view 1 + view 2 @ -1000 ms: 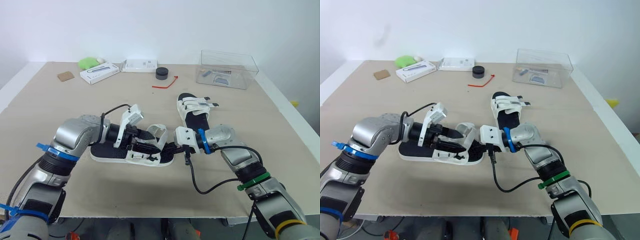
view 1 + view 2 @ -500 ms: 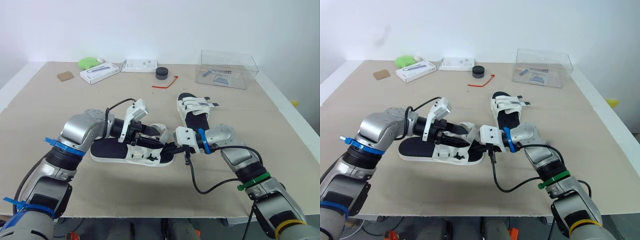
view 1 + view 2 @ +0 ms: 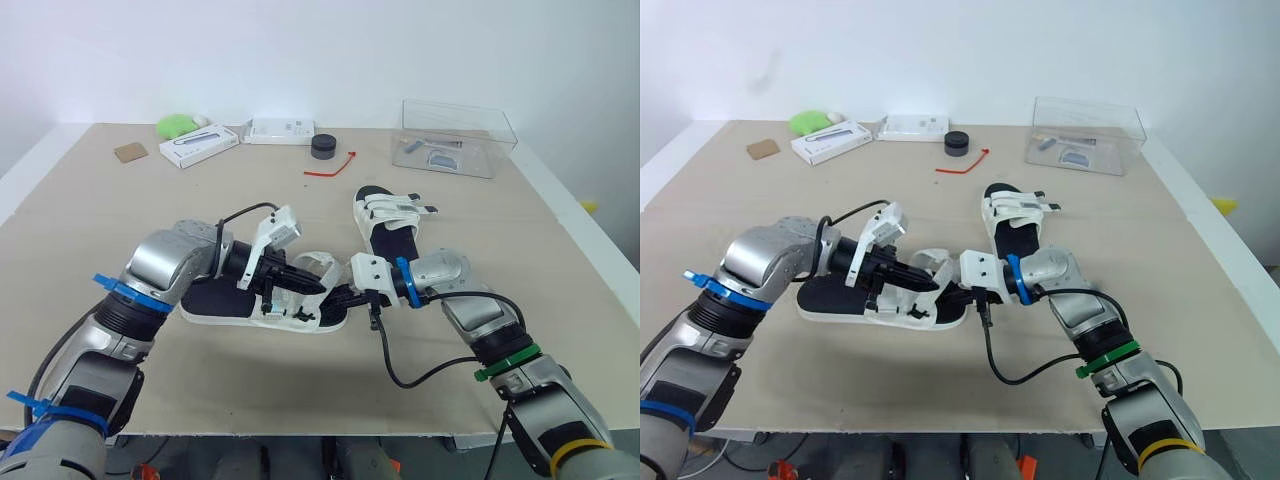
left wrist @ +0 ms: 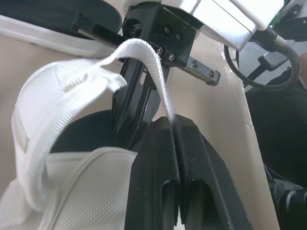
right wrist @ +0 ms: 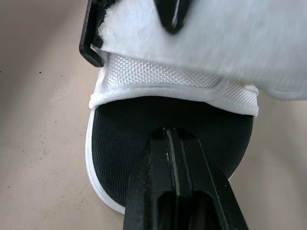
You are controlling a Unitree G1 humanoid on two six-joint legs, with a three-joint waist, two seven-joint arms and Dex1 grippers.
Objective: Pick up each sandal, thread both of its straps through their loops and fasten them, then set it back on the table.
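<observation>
The near sandal (image 3: pixel 232 302), black-soled with white straps, lies flat on the table in front of me. My left gripper (image 3: pixel 308 285) reaches over its middle and is shut on the end of a white strap (image 4: pixel 144 60), which arcs up from the sandal into the pinched fingertips. My right gripper (image 3: pixel 341 297) is shut, its tips resting on the black footbed (image 5: pixel 134 124) at the sandal's toe end, just right and a little in front of the left gripper's tips. A second sandal (image 3: pixel 387 225) lies farther back to the right with its straps laid across it.
At the back stand a clear plastic box (image 3: pixel 455 138), a black round item (image 3: pixel 323 146), a red tie (image 3: pixel 332 165), two white boxes (image 3: pixel 198 145) (image 3: pixel 280 131), a green object (image 3: pixel 177 126) and a brown card (image 3: pixel 130 153).
My left gripper went from wide open to shut, closing on the white strap end above the near sandal. The right gripper and both sandals stayed where they were.
</observation>
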